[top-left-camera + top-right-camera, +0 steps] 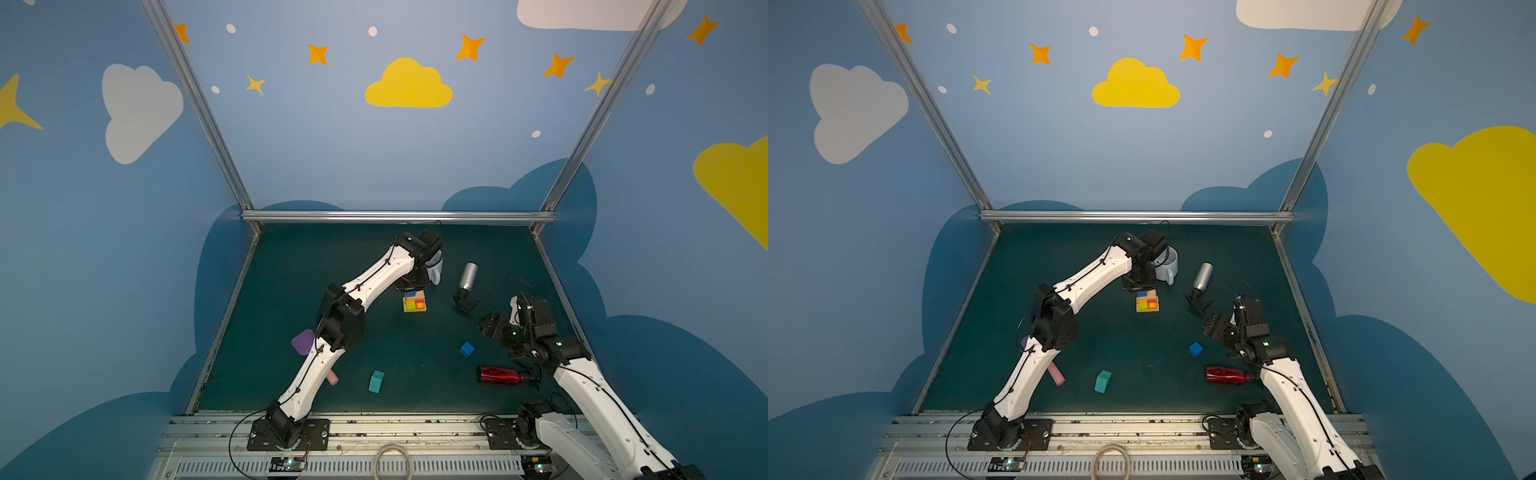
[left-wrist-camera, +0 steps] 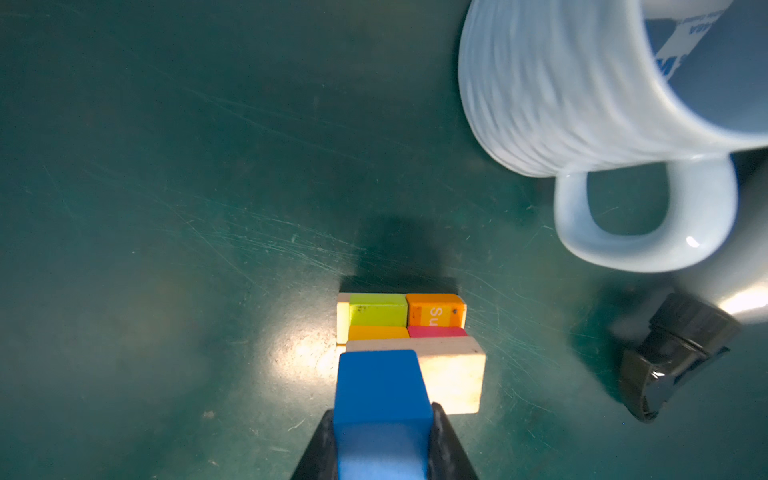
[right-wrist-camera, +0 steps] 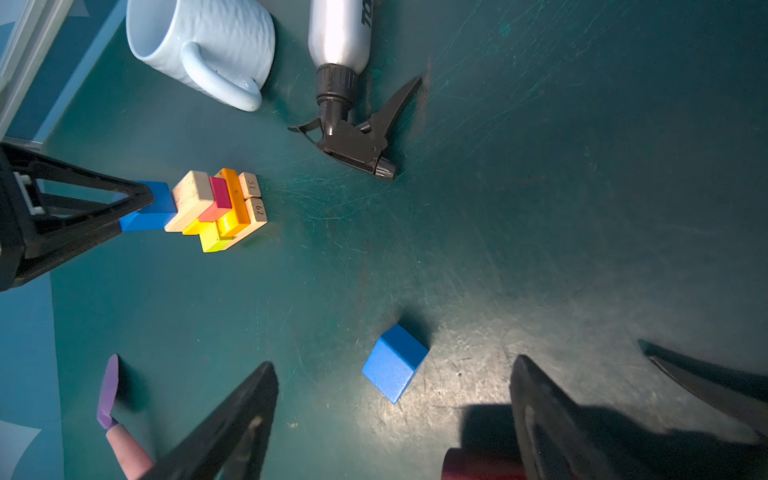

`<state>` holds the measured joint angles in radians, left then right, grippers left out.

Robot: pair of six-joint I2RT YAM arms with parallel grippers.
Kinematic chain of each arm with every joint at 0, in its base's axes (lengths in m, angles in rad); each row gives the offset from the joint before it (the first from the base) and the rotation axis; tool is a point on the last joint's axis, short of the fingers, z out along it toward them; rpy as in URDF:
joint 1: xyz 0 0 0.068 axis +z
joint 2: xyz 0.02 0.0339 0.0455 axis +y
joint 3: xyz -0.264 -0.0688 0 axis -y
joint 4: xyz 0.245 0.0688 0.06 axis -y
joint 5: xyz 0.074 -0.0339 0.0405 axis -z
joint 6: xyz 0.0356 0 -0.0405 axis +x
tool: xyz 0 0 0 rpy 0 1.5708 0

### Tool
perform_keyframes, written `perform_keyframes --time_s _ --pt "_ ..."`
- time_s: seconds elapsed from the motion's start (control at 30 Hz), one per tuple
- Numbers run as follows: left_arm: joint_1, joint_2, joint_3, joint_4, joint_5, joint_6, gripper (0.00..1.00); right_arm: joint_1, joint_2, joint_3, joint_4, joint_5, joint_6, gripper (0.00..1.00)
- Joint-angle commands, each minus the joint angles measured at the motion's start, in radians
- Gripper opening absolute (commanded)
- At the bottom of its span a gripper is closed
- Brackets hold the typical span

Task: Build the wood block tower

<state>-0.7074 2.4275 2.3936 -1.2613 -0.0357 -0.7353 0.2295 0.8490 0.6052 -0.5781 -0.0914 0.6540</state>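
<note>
The small blue wooden cube [image 2: 380, 382] is clamped between the fingers of the left gripper [image 2: 382, 411] and is held at the very top of the tower [image 1: 414, 302]. The tower is a compact stack of tan bars with yellow-green, orange and pink blocks, and it stands mid-table near the white ribbed mug [image 2: 582, 91]. In the right wrist view the cube is seen against the uppermost tan wooden bar [image 3: 193, 199]; whether its weight is fully set down cannot be told. One end of that bar is covered by the cube and the other end is left bare. The bar's long axis is judged to run along the fingers' opening line, so a straight upward retreat is called for after release. A second blue cube [image 3: 395, 361] lies loose below the right gripper [image 1: 489, 325], whose fingers are spread wide and empty; that arm is the nearer to it.
</note>
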Motion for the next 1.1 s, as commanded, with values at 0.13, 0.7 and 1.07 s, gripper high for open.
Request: perform_keyframes --time_s 0.13,0.7,1.07 --pt "-0.002 0.025 0.026 -0.021 -0.003 0.004 0.25 -0.004 -0.002 -0.014 0.009 -0.002 -0.003 0.86" --pt "-0.004 0.027 0.03 -0.018 0.005 0.01 0.38 -0.004 -0.002 -0.017 0.011 -0.008 -0.004 0.86" --pt "-0.004 0.023 0.031 -0.016 0.003 0.01 0.42 -0.005 -0.002 -0.018 0.01 -0.013 -0.005 0.86"
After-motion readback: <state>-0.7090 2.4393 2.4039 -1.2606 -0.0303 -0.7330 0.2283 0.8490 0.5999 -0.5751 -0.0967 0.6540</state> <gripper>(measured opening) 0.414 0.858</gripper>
